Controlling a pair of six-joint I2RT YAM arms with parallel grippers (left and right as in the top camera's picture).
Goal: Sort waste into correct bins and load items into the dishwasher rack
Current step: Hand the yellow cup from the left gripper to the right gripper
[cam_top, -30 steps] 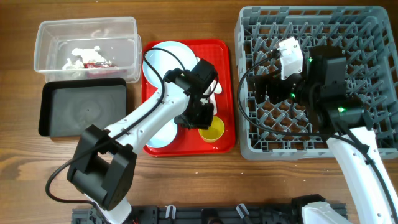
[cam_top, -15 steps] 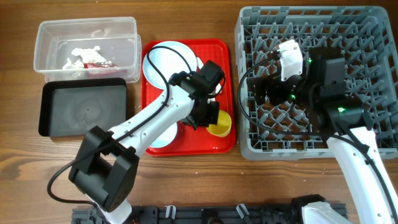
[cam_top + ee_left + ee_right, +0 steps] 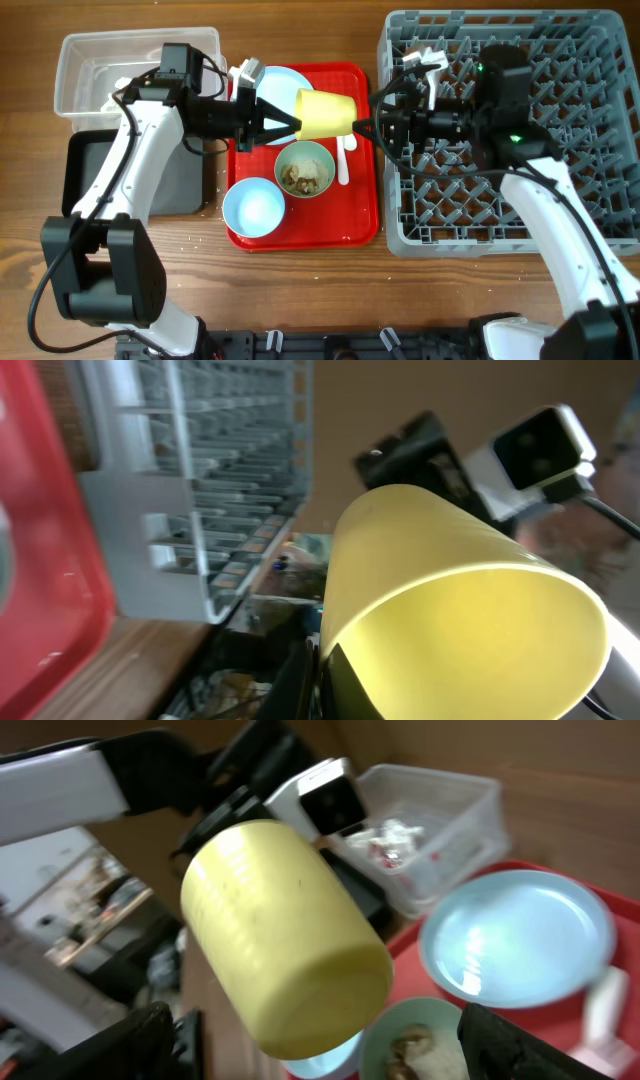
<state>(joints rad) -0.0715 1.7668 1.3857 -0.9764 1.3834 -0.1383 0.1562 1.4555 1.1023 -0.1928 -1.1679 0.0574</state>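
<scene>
My left gripper [image 3: 293,123] is shut on the rim of the yellow cup [image 3: 326,113] and holds it on its side above the red tray [image 3: 365,215]. The left wrist view shows the cup [image 3: 460,610] pinched at the rim by the fingers [image 3: 300,685]. My right gripper [image 3: 372,118] is open at the cup's base end, with the cup [image 3: 285,935] between its spread fingers [image 3: 540,1045]. The pale green bowl [image 3: 305,168] holds brownish leftovers. The light blue bowl [image 3: 253,207], light blue plate [image 3: 283,84] and a white utensil [image 3: 345,158] lie on the tray.
The clear tub [image 3: 90,62] stands at the back left with white scraps and a red wrapper [image 3: 395,835] inside. The black tray [image 3: 95,180] lies in front of it, partly under my left arm. The grey rack [image 3: 560,130] fills the right side.
My left gripper has lifted the yellow cup off the tray and turned it sideways. My right gripper has moved left from over the rack to the cup's base.
</scene>
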